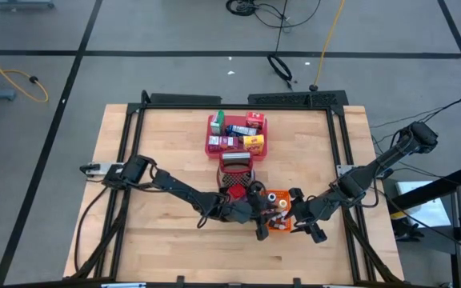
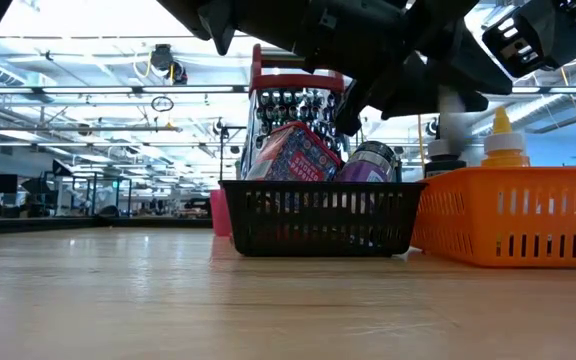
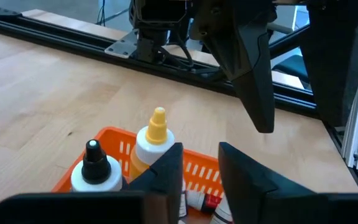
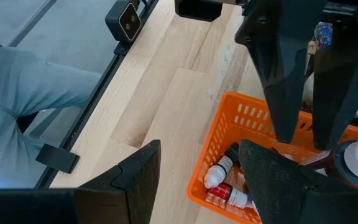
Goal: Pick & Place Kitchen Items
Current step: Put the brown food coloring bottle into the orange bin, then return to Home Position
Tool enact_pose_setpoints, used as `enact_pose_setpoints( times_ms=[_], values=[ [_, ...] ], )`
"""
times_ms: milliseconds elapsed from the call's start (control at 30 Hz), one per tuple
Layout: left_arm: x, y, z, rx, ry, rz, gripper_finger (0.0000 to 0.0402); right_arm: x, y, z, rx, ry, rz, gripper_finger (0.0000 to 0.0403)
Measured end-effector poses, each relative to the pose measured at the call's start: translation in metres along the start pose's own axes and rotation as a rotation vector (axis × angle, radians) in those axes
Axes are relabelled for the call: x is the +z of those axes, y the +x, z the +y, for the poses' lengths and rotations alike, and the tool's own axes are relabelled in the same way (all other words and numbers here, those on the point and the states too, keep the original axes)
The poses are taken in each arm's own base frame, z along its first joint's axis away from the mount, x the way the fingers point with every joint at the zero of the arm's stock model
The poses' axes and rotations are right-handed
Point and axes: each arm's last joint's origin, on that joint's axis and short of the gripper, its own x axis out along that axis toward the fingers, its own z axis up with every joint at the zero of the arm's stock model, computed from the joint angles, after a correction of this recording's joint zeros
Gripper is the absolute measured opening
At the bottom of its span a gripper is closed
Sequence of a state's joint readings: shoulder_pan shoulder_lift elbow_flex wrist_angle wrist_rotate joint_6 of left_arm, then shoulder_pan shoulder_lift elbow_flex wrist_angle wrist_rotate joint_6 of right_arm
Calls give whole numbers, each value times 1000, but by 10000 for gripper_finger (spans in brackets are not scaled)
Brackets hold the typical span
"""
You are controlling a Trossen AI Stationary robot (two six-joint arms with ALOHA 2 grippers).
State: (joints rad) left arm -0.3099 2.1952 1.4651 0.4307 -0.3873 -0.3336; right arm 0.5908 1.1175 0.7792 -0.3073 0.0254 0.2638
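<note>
pale wood table (image 1: 166, 144), smooth, matt grain. slotted orange plastic bin (image 2: 528, 215), slightly glossy. black wire basket (image 2: 318, 215), matt. glossy printed packs (image 1: 238, 132) on red plastic tray (image 1: 212, 146).

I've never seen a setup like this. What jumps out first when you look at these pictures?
Two dark arms meet near the front middle of the wooden table, the left claw and right claw both poised over a small orange bin of little bottles. Beside it stands a black wire basket with groceries inside. Farther back lies a red tray packed with colourful boxes.
</note>
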Motion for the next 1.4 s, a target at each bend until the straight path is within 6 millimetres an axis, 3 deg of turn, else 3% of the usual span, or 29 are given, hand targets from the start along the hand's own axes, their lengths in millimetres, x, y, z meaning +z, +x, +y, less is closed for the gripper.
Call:
enact_pose_setpoints(
  times_ms=[333, 500, 600, 767, 900, 1000, 1167, 1300, 1400],
  values=[
    [0, 0, 0, 1, -16, -2, 192, 0, 0, 0, 0, 0, 0, 210],
    [2, -2, -4, -22, -11, -4, 208, 1, 0, 0, 3, 0, -12, 210],
    [13, -11, -12, -94, 47, -2, 209, 3, 0, 1, 9, 3, -31, 210],
    [48, -45, -24, -216, 149, 72, 210, 5, 0, 1, 16, 9, -47, 210],
    [69, -77, -28, -182, 219, 144, 210, 5, -9, 1, 14, -29, -68, 210],
    [82, -103, -27, -19, 273, 173, 209, 7, -28, 0, -20, -43, -140, 210],
    [103, -154, -18, 231, 329, 217, 210, -5, -74, -7, -83, -37, -192, 210],
    [111, -191, -7, 311, 361, 236, 209, -24, -99, -15, -116, -2, -277, 210],
    [115, -216, 14, 334, 353, 235, 209, -39, -111, -18, -74, -47, -324, 210]
  ],
)
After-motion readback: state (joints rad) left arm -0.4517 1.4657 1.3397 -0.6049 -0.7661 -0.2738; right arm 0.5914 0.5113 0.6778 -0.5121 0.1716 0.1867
